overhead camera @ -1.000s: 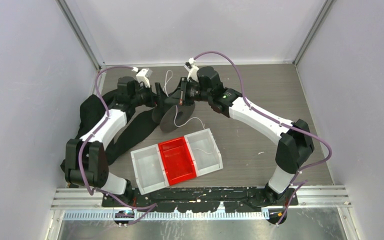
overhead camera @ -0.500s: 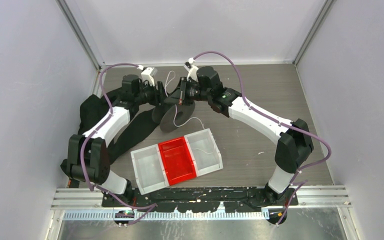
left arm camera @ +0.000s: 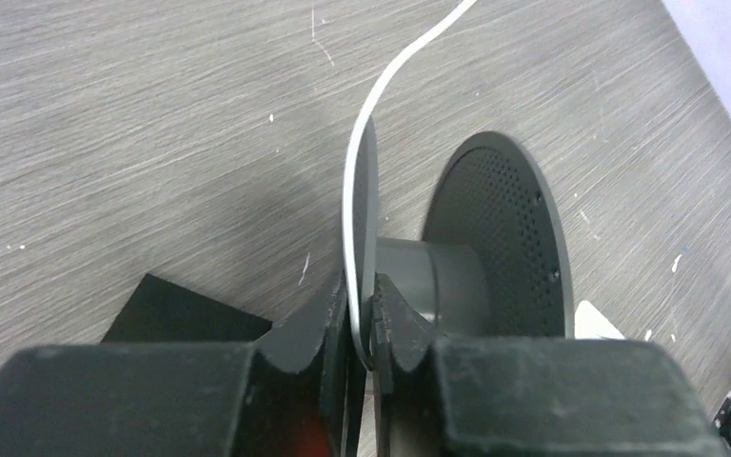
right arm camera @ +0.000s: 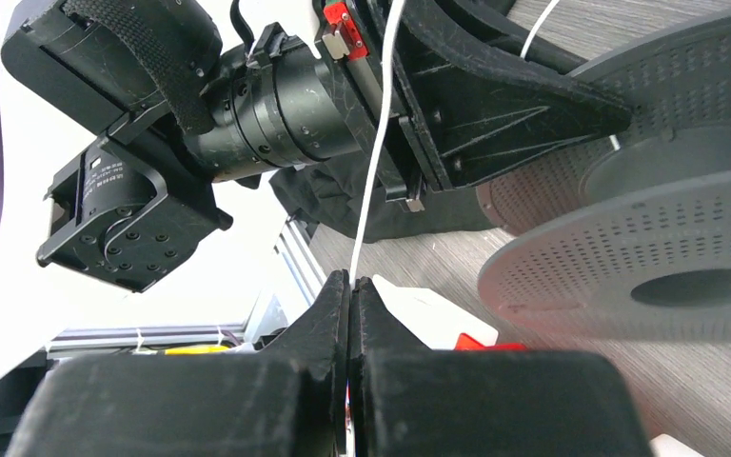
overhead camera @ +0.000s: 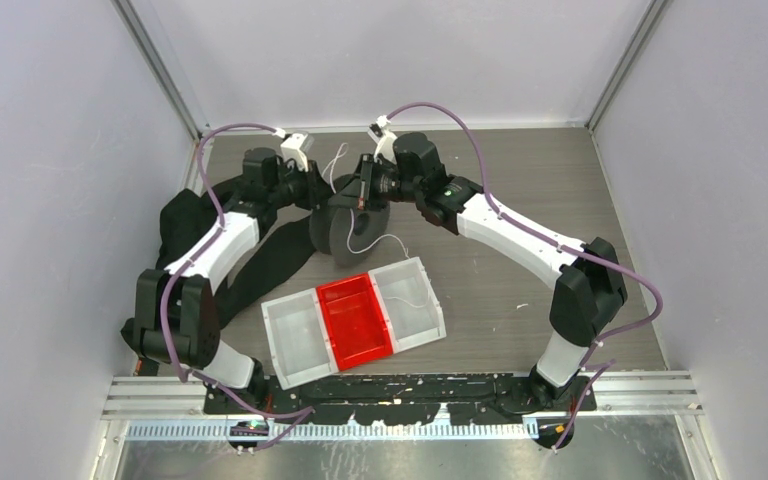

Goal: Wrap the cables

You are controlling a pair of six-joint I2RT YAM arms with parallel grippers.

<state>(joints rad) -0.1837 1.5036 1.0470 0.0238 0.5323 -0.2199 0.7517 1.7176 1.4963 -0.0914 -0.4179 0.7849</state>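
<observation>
A dark grey perforated spool (overhead camera: 345,228) stands on edge at the back of the table between both grippers. The thin white cable (overhead camera: 336,158) curls behind it, and another stretch trails to the right of the spool. My left gripper (overhead camera: 318,192) is shut on the spool's near flange (left arm camera: 369,190). The cable (left arm camera: 385,81) runs along that rim and down between the fingers (left arm camera: 328,314) of the left gripper (left arm camera: 364,288). My right gripper (overhead camera: 362,195) is shut on the cable (right arm camera: 371,171), which rises taut from the right gripper (right arm camera: 351,283) tips. The spool (right arm camera: 647,257) lies to their right.
A three-part tray (overhead camera: 290,335) with a red middle bin (overhead camera: 355,320) sits in front of the spool, a bit of white wire in its right bin (overhead camera: 410,298). Black fabric (overhead camera: 270,255) lies under the left arm. Walls close in on three sides.
My left gripper has closed from wide open onto the spool's flange and the cable. The spool now stands more upright. The right gripper has stayed shut on the cable.
</observation>
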